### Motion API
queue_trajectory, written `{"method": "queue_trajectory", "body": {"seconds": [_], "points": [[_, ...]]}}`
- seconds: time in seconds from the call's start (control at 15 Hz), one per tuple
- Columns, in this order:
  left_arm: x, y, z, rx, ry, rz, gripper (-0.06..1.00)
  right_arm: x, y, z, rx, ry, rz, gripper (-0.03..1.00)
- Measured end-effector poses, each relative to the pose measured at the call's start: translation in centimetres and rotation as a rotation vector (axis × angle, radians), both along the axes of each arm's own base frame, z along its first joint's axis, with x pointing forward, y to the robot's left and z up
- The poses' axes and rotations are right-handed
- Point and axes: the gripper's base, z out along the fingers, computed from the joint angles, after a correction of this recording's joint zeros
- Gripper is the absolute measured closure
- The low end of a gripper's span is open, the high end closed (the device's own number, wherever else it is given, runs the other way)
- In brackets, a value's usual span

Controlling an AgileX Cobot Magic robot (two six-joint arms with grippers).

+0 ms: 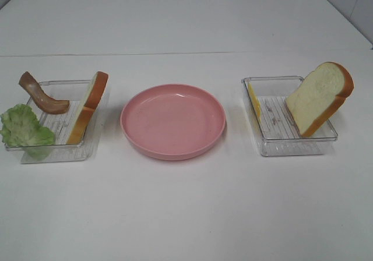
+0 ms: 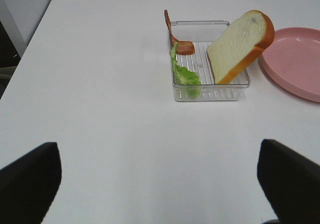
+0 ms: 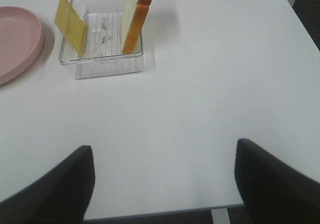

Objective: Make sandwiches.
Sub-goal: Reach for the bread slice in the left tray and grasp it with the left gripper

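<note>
Left gripper [image 2: 157,149] sits with its dark, blunt fingers [image 2: 30,184] spread wide above the smooth white counter [image 1: 186,214], holding nothing. My right gripper [image 3: 164,148] is likewise spread open and holds nothing.

No sandwich is assembled yet. The parts lie in two clear, ribbed plastic trays on either side of a round, glossy pink plate [image 1: 173,121].

In the left tray [image 1: 58,151], a square slice of white bread [image 1: 88,106] with an orange-brown crust stands on edge, leaning against the wall nearest the plate. A curved brown meat strip [image 1: 41,95] rests with one end on the tray floor and the other rising over the far outer corner. A ruffled green lettuce leaf [image 1: 23,127] drapes over the near outer corner.

In the right tray [image 1: 291,147], a second bread slice [image 1: 319,98], soft and porous on its face, leans tilted against the outer wall. A thin yellow cheese square [image 1: 254,102] stands against the wall nearest the plate.
</note>
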Motion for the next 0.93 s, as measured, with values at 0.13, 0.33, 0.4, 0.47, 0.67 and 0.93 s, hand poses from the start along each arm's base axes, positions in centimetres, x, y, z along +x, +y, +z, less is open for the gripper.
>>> {"method": "queue_trajectory", "body": {"seconds": [0.13, 0.33, 0.4, 0.47, 0.67, 0.93], "points": [[0.0, 0.0, 0.0, 0.0, 0.0, 0.0, -0.04, 0.0, 0.0, 0.0, 0.0, 0.0, 0.0, 0.21], [0.0, 0.0, 0.0, 0.0, 0.0, 0.0, -0.04, 0.0, 0.0, 0.0, 0.0, 0.0, 0.0, 0.21], [0.0, 0.0, 0.0, 0.0, 0.0, 0.0, -0.04, 0.0, 0.0, 0.0, 0.0, 0.0, 0.0, 0.21], [0.0, 0.0, 0.0, 0.0, 0.0, 0.0, -0.04, 0.0, 0.0, 0.0, 0.0, 0.0, 0.0, 0.21], [0.0, 0.0, 0.0, 0.0, 0.0, 0.0, -0.04, 0.0, 0.0, 0.0, 0.0, 0.0, 0.0, 0.21], [0.0, 0.05, 0.0, 0.014, 0.0, -0.001, -0.04, 0.0, 0.0, 0.0, 0.0, 0.0, 0.0, 0.21]]}}
